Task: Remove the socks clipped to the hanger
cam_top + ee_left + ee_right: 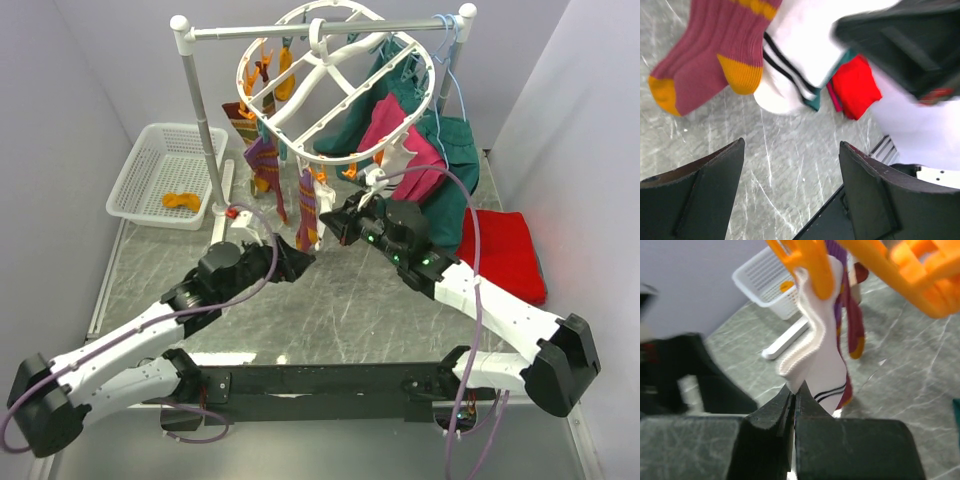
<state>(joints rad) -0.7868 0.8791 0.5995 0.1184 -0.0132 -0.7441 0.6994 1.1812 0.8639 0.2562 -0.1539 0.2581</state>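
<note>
Two grippers busy: right gripper squeezing fully closed at cuff of white black-striped sock, probably for tugging it off orange plastic clip on white oval plastic hanger; actually catching fabric? can't tell; left gripper gaping wide below maroon-mustard ribbed sock, likely lining up.

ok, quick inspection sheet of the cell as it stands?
Surface: grey marbled table, fine scratches.
Job's things: white hanger hooked on the rack; striped socks and a white sock clipped to it.
Clutter: white basket holding an orange piece; red cloth on the table; green clothes and magenta garment on the rack.
Grippers: left gripper open, empty, facing the hanging socks; right gripper shut at the white sock's edge, hold on fabric unclear.
Cables: purple cables looping along both arms.
Surroundings: plain grey walls.
</note>
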